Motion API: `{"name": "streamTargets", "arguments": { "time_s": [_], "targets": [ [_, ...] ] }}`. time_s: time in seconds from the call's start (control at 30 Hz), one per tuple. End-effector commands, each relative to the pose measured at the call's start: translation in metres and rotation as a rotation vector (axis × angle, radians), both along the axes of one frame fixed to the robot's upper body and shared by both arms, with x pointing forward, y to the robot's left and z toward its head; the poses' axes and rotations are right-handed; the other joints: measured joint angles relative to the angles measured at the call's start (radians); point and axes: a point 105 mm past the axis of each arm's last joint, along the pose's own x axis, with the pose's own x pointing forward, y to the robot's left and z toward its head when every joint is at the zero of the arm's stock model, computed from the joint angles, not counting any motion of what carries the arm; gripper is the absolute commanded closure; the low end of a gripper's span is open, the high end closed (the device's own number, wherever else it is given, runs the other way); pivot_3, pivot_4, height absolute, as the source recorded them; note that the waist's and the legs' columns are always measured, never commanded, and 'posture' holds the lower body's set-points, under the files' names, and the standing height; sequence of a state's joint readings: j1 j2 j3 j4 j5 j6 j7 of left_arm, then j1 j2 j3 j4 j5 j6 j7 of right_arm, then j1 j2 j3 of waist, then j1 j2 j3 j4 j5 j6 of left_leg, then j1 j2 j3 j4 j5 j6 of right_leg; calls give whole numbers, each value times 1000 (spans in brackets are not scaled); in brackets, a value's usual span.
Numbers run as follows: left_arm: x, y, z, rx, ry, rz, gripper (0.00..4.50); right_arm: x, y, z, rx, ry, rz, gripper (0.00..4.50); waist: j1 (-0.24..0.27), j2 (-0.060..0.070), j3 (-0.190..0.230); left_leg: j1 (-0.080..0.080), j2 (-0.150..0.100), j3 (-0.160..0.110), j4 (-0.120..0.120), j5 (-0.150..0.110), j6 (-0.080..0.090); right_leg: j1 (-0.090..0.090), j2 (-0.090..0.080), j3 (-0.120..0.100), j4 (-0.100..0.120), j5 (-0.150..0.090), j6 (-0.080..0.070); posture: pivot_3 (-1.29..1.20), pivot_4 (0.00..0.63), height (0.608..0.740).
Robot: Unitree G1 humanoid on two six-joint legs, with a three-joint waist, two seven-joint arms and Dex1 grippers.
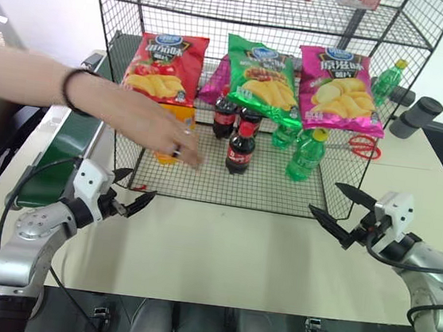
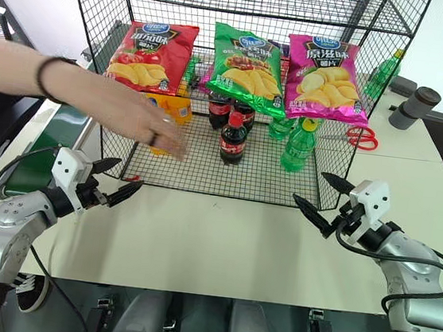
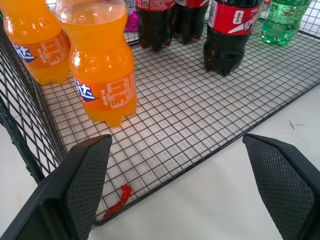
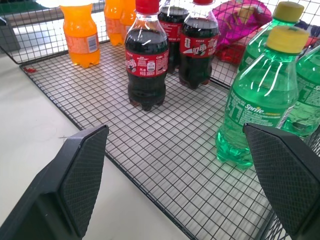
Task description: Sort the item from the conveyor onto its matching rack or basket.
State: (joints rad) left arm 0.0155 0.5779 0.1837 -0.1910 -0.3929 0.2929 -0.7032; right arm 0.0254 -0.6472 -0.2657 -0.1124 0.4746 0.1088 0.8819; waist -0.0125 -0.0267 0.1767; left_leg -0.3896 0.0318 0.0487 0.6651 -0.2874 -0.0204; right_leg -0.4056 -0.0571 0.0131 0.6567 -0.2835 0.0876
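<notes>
Three cola bottles [image 1: 240, 147] upright mid-basket [image 1: 226, 192]; bare mesh floor toward near edge. Left claw [image 1: 131, 196] and right claw [image 1: 343, 209] wide open, empty, over table [image 1: 228, 247] outside that edge.

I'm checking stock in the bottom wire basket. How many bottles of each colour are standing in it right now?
Cola bottles, dark with red caps: 3
Orange bottles: 3 in view; a person's hand hides part of that corner
Green bottles, yellow caps: at least 2
Total in the basket: at least 8
</notes>
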Motion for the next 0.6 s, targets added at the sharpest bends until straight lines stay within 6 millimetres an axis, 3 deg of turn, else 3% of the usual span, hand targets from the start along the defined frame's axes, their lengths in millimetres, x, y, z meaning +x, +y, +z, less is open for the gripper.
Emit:
{"name": "streamTargets", "arguments": {
  "time_s": [0.03, 0.6],
  "targets": [
    [-1, 2, 15, 15, -53, 4, 0, 2, 3, 9, -1, -39, 10, 28, 0, 0, 0, 0, 0, 0, 0, 0, 0, 0, 0, 0, 0, 0, 0, 0, 150, 740],
    [3, 3, 18, 16, -76, 20, 0, 14, 8, 12, -4, -59, 22, 28, 0, 0, 0, 0, 0, 0, 0, 0, 0, 0, 0, 0, 0, 0, 0, 0, 150, 740]
  ]
}}
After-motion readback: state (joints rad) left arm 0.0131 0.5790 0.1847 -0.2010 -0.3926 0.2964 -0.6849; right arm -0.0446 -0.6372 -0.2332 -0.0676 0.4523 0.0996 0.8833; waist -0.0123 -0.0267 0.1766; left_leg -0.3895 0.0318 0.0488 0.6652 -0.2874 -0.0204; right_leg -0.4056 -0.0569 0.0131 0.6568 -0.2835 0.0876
